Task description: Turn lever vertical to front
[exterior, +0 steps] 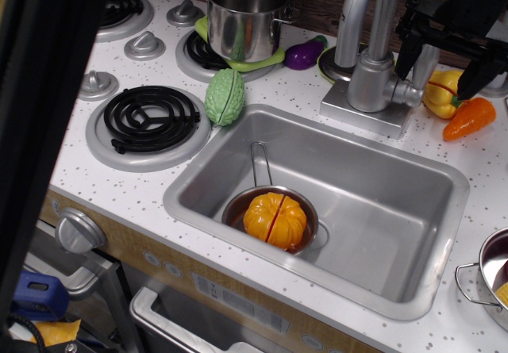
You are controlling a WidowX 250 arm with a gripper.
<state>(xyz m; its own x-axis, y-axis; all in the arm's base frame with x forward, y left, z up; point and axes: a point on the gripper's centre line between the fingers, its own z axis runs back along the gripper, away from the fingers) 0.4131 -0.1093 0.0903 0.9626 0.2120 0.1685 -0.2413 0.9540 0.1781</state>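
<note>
Observation.image view: beside the faucet body (371, 82), the black gripper (441, 66) straddles the upright grey lever (425, 69), jaws wide around it. No readable writing appears.

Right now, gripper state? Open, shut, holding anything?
Gripper: open, black fingers spread on either side of the faucet lever, not visibly clamped on it. Holding nothing.
</note>
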